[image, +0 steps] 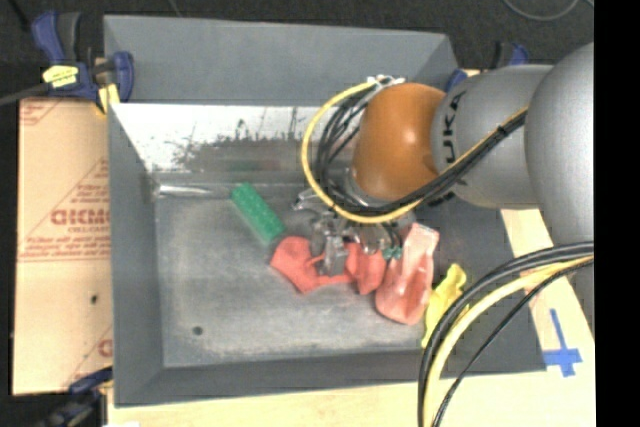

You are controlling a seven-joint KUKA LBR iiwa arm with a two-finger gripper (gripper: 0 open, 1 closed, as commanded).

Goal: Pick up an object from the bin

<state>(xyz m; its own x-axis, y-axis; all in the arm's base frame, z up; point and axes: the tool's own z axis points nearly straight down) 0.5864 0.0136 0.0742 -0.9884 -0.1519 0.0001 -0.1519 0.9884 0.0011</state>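
While the gripper (335, 253) sits low on the red crumpled piece (297, 265), near-right of the green block (258, 213) in the bin (200, 305), I judge nothing lifted; its jaws' state I cannot tell.

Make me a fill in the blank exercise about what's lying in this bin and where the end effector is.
1. The crumpled thing at the end effector is ____ in colour.
2. Up and to the left of it in the camera view lies a ribbed block coloured ____.
3. The yellow thing lies at the ____ side of the bin in the camera view.

Missing words: red; green; right.
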